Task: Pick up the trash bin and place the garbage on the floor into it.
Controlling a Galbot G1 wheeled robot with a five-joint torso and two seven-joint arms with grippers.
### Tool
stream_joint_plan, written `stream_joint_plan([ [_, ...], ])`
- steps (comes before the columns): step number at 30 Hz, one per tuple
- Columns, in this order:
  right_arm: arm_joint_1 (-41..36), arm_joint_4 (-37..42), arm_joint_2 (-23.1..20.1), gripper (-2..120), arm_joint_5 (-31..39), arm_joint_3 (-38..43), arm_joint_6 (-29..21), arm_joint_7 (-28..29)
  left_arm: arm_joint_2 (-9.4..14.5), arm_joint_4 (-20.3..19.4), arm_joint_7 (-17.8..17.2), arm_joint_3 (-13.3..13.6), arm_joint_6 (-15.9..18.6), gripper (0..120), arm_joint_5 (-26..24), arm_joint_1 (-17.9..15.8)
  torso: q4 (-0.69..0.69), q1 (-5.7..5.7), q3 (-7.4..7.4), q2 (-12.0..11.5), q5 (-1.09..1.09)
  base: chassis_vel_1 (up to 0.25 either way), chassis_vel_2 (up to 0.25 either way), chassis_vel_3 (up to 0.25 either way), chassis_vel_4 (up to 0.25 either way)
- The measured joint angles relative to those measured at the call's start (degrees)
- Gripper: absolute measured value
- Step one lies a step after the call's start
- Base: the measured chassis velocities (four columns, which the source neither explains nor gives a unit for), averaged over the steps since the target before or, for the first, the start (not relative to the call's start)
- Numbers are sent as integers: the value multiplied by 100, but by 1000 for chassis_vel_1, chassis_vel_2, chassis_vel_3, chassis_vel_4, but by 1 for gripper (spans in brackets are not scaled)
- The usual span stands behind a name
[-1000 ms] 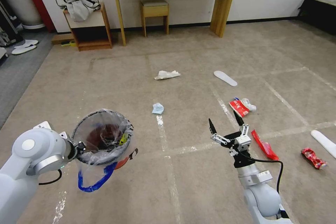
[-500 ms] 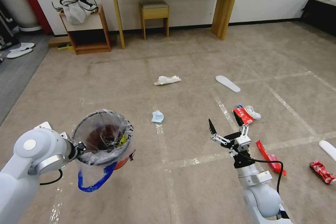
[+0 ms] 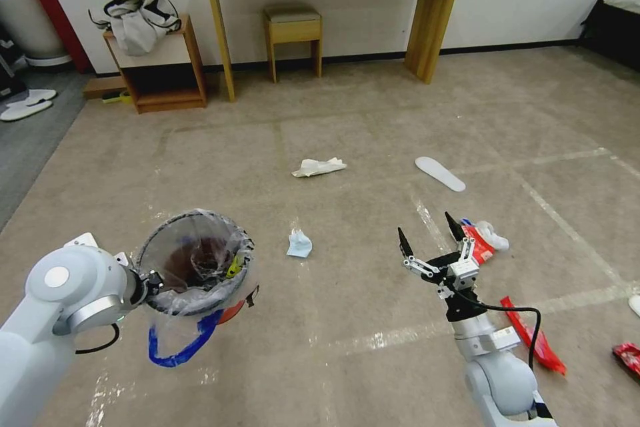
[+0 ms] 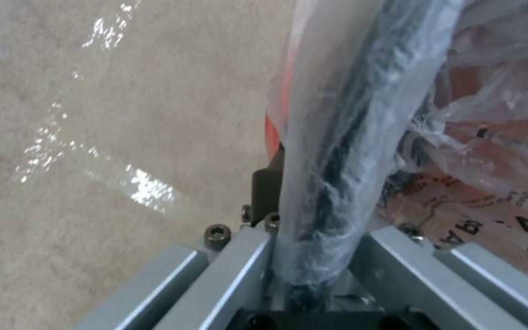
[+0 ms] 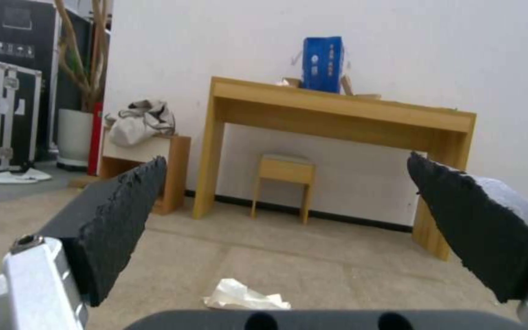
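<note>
The left tool pinches the bag-lined rim of the trash bin, holding it clear above the floor. The right tool hovers with fingers spread wide, near a red-and-white packet; crumpled white paper lies farther ahead.

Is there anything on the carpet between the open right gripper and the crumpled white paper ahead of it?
Nothing visible. Bare floor lies between the right gripper and the crumpled white paper.

Red lined trash bin held upright, garbage scattered on floor
</note>
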Motion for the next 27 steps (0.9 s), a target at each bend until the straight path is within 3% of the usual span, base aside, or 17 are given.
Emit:
stream_joint_plan([
  [27,34,-28,-34,100,-10,-23,6,-18,28,94,0,32,-70,0,84,-38,-1,0,0,0,0,-149,148,152,-151],
])
